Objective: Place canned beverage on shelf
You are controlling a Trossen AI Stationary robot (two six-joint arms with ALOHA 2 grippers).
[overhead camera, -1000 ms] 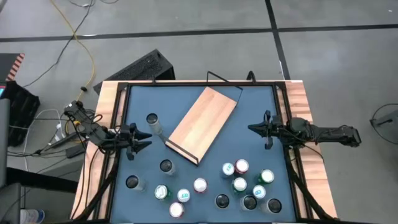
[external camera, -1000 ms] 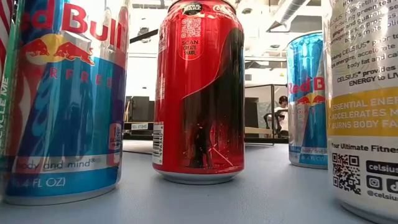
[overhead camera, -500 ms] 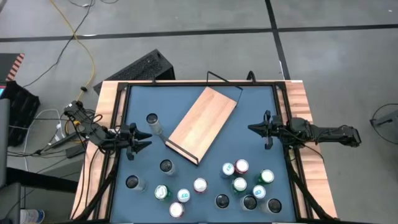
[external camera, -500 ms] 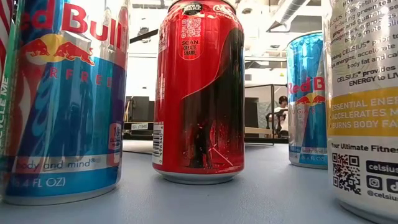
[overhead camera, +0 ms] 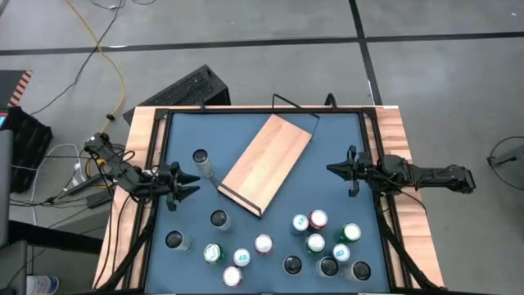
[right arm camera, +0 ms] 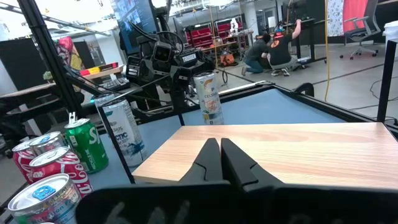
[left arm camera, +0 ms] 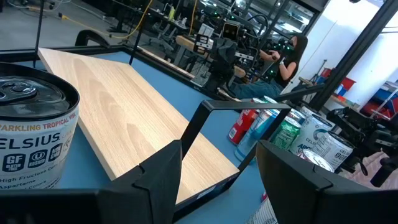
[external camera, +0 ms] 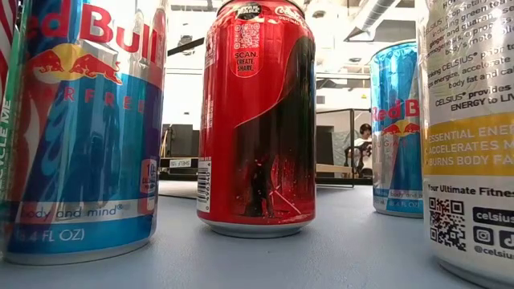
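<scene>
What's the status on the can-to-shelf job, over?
Left gripper open, empty, at the table's left edge. Right gripper shut, empty, at the right edge. Shelf bare; cans on the table. Nothing blocking.

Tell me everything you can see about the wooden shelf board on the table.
The shelf is a flat rectangular board of pale wood grain, lying diagonally on the blue tabletop near the middle. A dark lip runs along its lower end, and thin black wire rails rise at both ends. Nothing stands on it. A Celsius can stands close beside its left edge; whether they touch is unclear. Neither gripper touches it.
</scene>
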